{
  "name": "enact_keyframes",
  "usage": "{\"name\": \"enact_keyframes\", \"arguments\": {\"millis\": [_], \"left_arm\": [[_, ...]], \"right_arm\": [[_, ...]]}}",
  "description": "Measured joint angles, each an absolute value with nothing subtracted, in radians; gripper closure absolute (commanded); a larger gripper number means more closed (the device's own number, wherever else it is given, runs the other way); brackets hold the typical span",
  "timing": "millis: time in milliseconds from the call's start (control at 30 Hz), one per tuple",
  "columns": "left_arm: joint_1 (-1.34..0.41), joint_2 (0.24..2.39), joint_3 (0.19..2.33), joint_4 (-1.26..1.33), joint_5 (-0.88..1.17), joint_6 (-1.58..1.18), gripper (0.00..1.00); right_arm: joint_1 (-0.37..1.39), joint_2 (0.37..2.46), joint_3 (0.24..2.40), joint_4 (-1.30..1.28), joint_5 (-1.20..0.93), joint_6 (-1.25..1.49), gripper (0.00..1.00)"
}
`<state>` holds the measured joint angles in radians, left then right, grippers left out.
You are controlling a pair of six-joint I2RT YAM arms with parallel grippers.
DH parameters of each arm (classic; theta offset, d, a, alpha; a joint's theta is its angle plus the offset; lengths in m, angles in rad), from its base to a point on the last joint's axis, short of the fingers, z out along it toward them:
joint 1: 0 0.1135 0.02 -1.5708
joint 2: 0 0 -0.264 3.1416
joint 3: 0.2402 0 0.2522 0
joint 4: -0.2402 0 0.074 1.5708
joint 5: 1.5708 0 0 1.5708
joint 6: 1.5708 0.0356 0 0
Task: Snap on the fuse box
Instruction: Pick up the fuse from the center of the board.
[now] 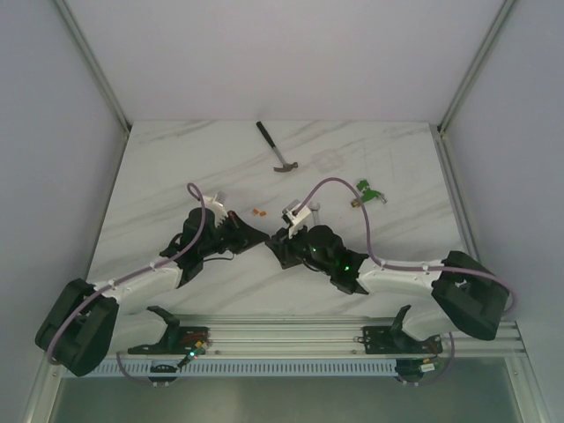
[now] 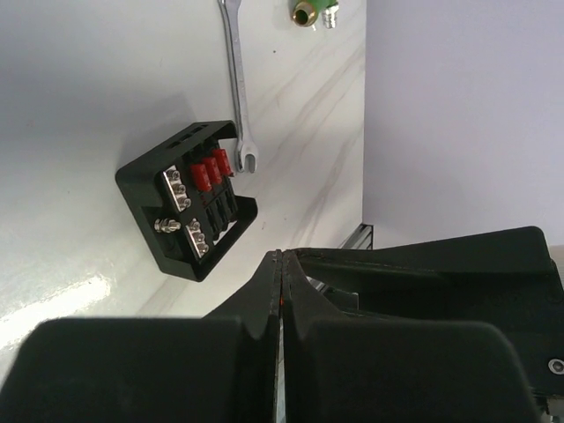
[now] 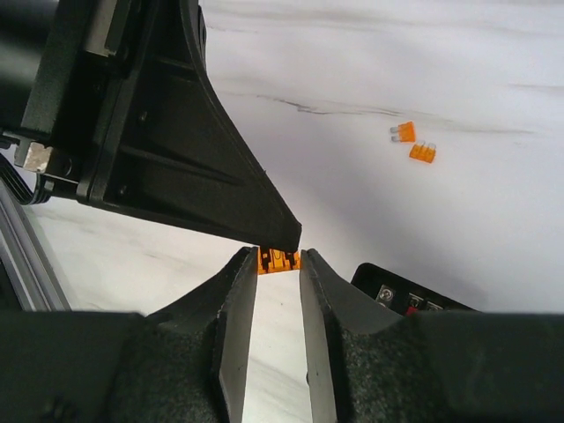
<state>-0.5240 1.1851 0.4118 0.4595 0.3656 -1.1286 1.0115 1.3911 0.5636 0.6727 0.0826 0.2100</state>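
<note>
Fuse box (image 2: 189,207) lies flat and open on the white marble table (image 2: 88,70), black and squarish, with three red fuses in a row and bare metal terminals beside them. A wrench (image 2: 234,79) lies with its open end right at the box's far rim, its shaft running away from the box toward a green connector (image 2: 310,11). Just short of the box's near side, the left gripper (image 2: 280,264) hovers with its fingers closed. Also close to the box, whose corner shows beside it, the right gripper (image 3: 278,269) is opening its fingertips around a single orange fuse (image 3: 278,259), and the left gripper's tip holds that fuse. Two loose fuses (image 3: 422,152) rest on the table beyond the box, clear of it. A hammer (image 1: 278,152) lies farther from the box, toward the table's far edge.
</note>
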Motion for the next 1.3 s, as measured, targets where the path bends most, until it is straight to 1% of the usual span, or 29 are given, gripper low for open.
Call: {"name": "enact_keyframes", "arguments": {"millis": [133, 200, 300, 433, 600, 833, 1133, 1300], "left_arm": [[-0.527, 1.168, 0.404, 0.473, 0.354, -1.141, 1.0], [-0.53, 1.149, 0.387, 0.485, 0.336, -1.155, 1.0], [-0.541, 1.108, 0.349, 0.523, 0.297, -1.183, 1.0], [-0.572, 1.049, 0.309, 0.587, 0.233, -1.227, 1.0], [-0.626, 0.981, 0.295, 0.662, 0.14, -1.264, 1.0], [-0.698, 0.941, 0.292, 0.746, 0.045, -1.289, 1.0], [-0.757, 0.966, 0.286, 0.824, -0.006, -1.308, 1.0], [-0.776, 0.986, 0.286, 0.859, -0.025, -1.31, 1.0]], "right_arm": [[1.011, 1.344, 0.546, 0.676, 0.114, 0.241, 0.51], [1.011, 1.298, 0.525, 0.682, 0.138, 0.272, 0.47], [1.011, 1.221, 0.479, 0.728, 0.162, 0.344, 0.45], [1.008, 1.167, 0.41, 0.832, 0.177, 0.479, 0.44], [1.007, 1.179, 0.359, 0.943, 0.176, 0.64, 0.47], [0.996, 1.197, 0.343, 1.075, 0.167, 0.772, 0.56], [0.98, 1.224, 0.339, 1.169, 0.144, 0.847, 0.66], [0.971, 1.238, 0.334, 1.196, 0.133, 0.865, 0.74]]}}
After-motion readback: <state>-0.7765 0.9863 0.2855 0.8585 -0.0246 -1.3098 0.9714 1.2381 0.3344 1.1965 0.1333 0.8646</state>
